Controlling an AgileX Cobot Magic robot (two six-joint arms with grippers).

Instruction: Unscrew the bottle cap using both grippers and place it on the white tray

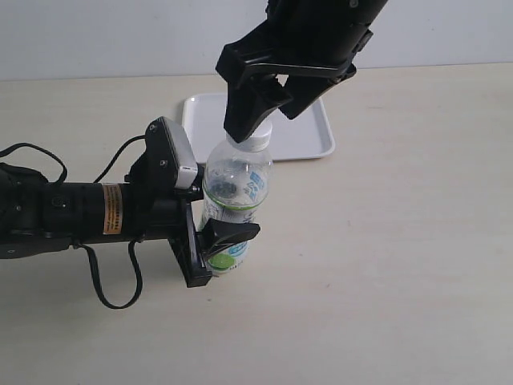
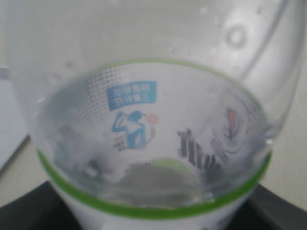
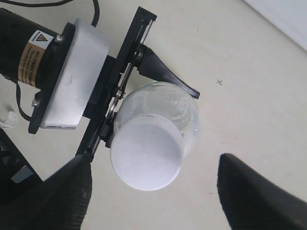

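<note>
The bottle (image 1: pixel 236 188) is held upright above the table, clear with a white, green and blue label (image 2: pixel 132 96). My left gripper (image 1: pixel 224 241) is shut on its lower body, one black finger (image 1: pixel 232 233) across the front. The white bottle cap (image 1: pixel 256 143) sits on the neck. My right gripper (image 1: pixel 264 120) hovers just over the cap and is open. In the right wrist view its two dark fingers (image 3: pixel 57 196) stand wide on either side of the cap (image 3: pixel 146 153), not touching it. The white tray (image 1: pixel 313 136) lies behind the bottle.
The left arm, with its orange label (image 1: pixel 112 210) and grey box (image 1: pixel 178 152), stretches in from the left with a loose black cable (image 1: pixel 112 297). Beige tabletop (image 1: pixel 401 257) surrounds the bottle. A pale wall (image 1: pixel 120 36) backs the table.
</note>
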